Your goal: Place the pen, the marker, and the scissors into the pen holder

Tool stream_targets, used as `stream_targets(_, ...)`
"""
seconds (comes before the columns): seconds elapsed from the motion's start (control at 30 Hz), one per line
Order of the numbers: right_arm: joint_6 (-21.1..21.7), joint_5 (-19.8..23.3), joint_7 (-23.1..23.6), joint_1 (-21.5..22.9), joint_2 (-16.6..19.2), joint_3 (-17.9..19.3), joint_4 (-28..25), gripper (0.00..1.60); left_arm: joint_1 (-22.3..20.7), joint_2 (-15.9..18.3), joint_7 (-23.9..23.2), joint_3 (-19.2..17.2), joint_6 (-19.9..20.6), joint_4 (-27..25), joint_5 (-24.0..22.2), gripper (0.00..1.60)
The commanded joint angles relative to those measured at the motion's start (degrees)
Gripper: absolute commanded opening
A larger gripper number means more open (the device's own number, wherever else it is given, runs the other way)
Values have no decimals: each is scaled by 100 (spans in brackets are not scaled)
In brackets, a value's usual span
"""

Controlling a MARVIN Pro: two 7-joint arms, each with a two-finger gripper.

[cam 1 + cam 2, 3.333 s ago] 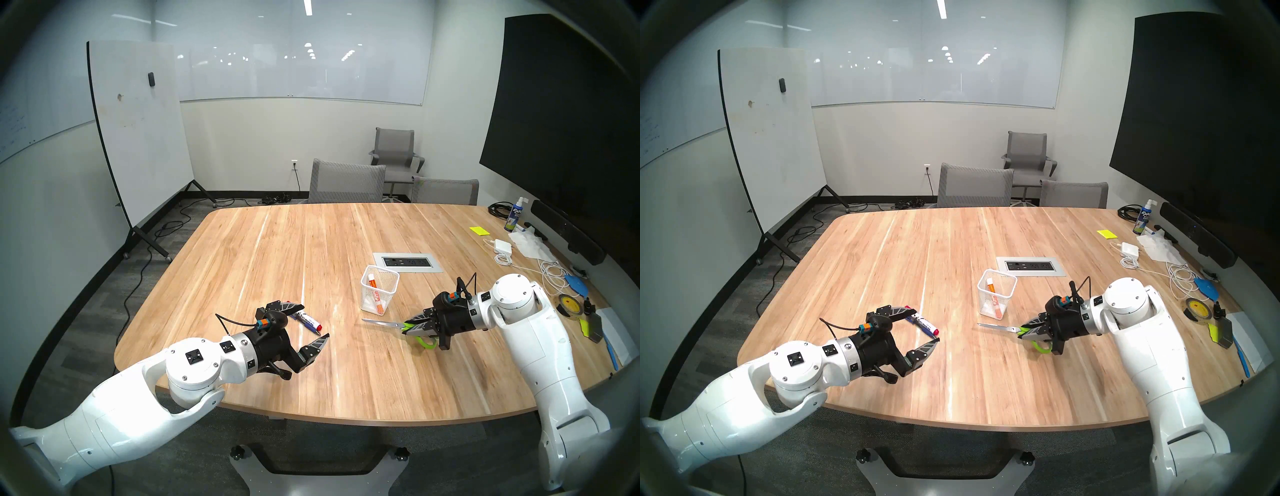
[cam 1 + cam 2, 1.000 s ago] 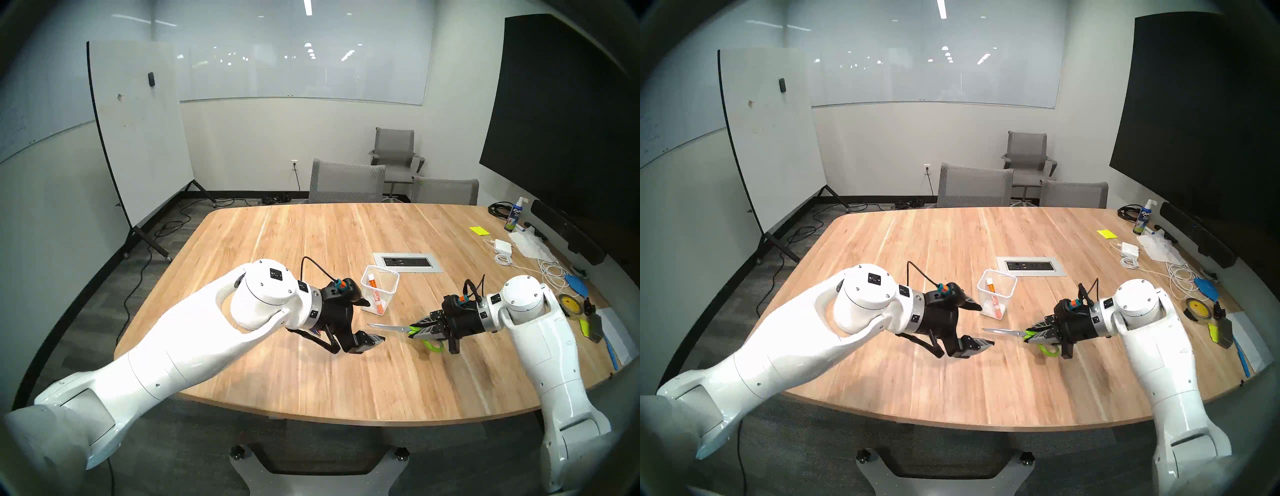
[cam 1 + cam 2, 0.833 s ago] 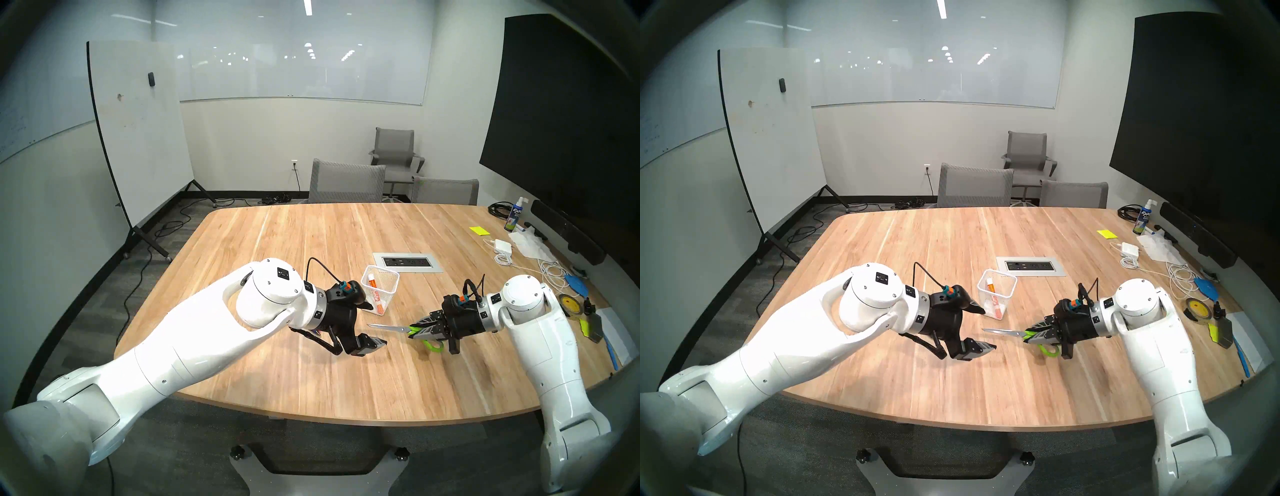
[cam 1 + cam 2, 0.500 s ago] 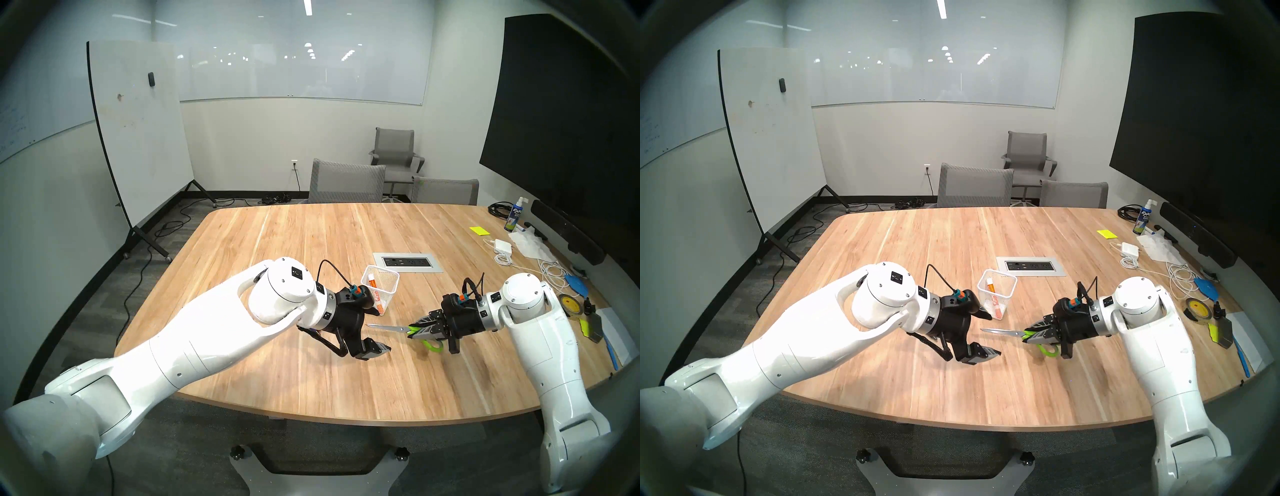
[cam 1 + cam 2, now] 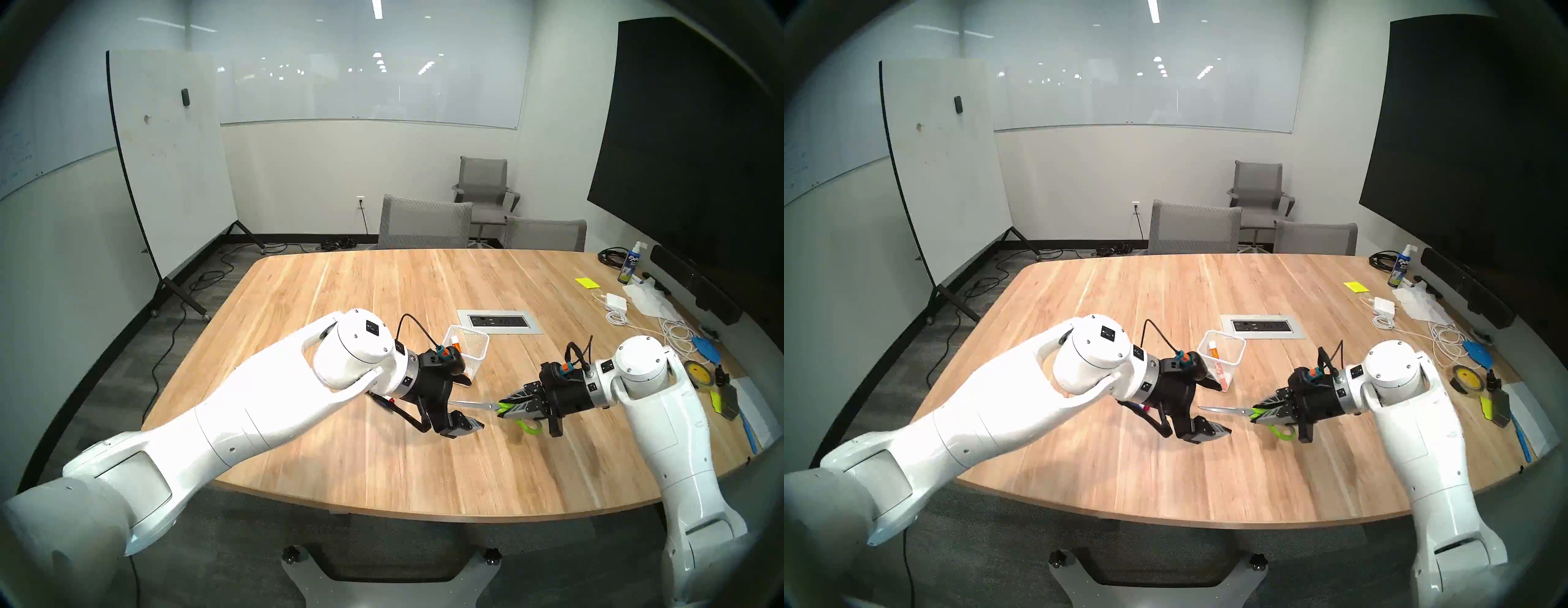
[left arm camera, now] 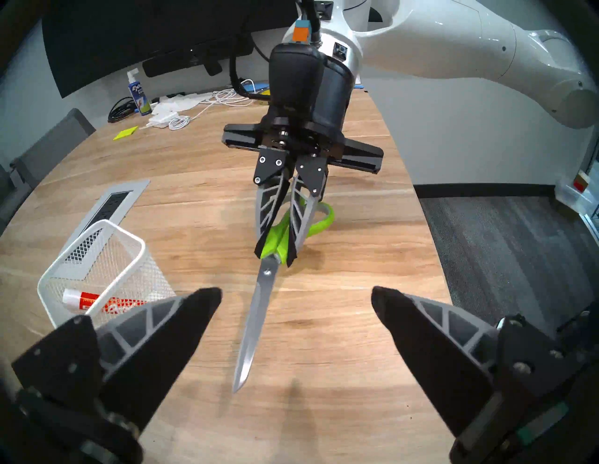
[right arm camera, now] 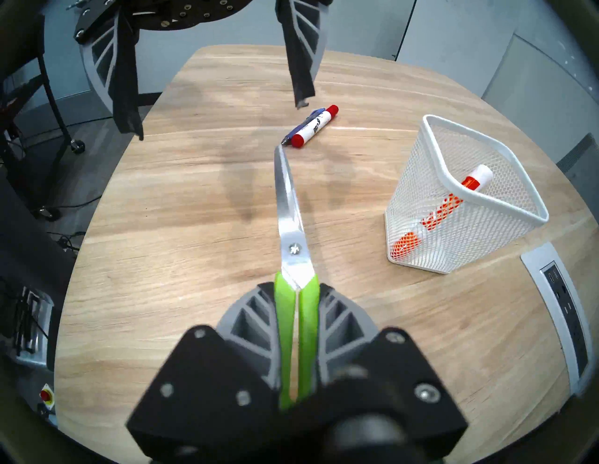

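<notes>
Right gripper (image 5: pixel 507 405) fingers pinched on the scissors (image 7: pixel 293 226) at the lime-green handles. Blades closed, held above the bench (image 5: pixel 382 297), tips pointing toward the left gripper (image 6: pixel 296 303). In the right wrist view the green handles sit clamped between the grey fingers (image 7: pixel 252 320), blade running to 12 o'clock.

Left gripper fingers spread wide, nothing between them. In the left wrist view the scissor blade tip (image 6: pixel 241 379) lies in the gap between the two fingers (image 6: pixel 181 317), clear of both. In the head view the left gripper sits at about 9 o'clock from the right one, near but not touching.

Pen holder (image 5: pixel 471 344): white mesh cup upright on the bench, at roughly 11 o'clock from the scissors in the head view. One orange-and-white marker (image 7: pixel 447 204) leans inside it, white end at the rim.

Pen (image 7: pixel 303 126) and the red-ended white marker (image 7: pixel 312 126) lie side by side on the bench, touching, outside the holder. In the right wrist view they are at 12 o'clock just past the blade tip. In the head view they are mostly hidden under the left wrist, only a red end (image 5: pixel 390 400) shows.

Power outlet panel (image 5: pixel 499 321) is set in the bench, just beyond the holder at 1 o'clock.
</notes>
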Motion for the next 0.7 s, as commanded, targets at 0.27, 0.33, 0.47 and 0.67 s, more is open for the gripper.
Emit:
stream_targets(0.27,4,226,-9,-163,125,174,-454,0,-195,-159,-138,68,9,151,31,160)
stream_targets(0.33,16,245,-9,-171,133,175,-470,0,-198,-164,-143,72,3,173,38,160)
stream_targets(0.47,30,261,-9,-219,165,173,-550,0,-207,-186,-158,103,-11,231,70,160)
stream_targets(0.67,-124,76,-9,-306,252,66,-654,0,-220,-220,-196,129,-58,330,108,160)
